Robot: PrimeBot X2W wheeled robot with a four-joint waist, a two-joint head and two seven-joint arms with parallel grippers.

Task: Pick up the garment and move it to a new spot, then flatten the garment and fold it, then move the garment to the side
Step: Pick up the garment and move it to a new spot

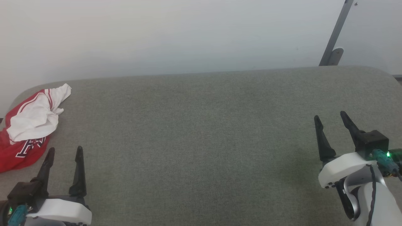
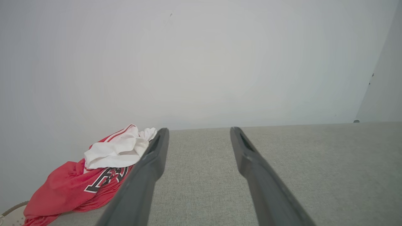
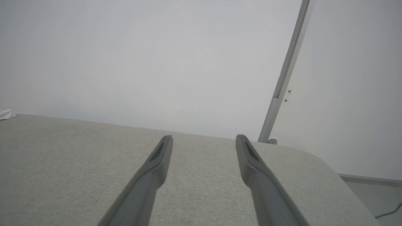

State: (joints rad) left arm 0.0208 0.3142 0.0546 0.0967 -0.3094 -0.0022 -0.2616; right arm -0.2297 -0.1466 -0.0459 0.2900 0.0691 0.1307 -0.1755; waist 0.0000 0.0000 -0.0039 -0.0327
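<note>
The garment [image 1: 26,131], a red jersey T-shirt with white sleeves and dark white-outlined lettering, lies crumpled at the far left corner of the grey table [image 1: 201,141]. In the left wrist view the garment [image 2: 91,175] sits left of my fingers, partly behind the left finger. My left gripper [image 1: 64,150] stands open at the lower left, just right of the shirt and apart from it, nothing between its fingers. My right gripper [image 1: 329,114] stands open at the right side over bare table. A white scrap of the garment [image 3: 6,114] peeks in at the right wrist view's left edge.
A pale wall [image 1: 188,34] runs behind the table. A grey metal pole [image 1: 336,34] leans at the back right. The table's rounded right corner [image 3: 329,166] drops to the floor, where a cable [image 3: 389,213] lies.
</note>
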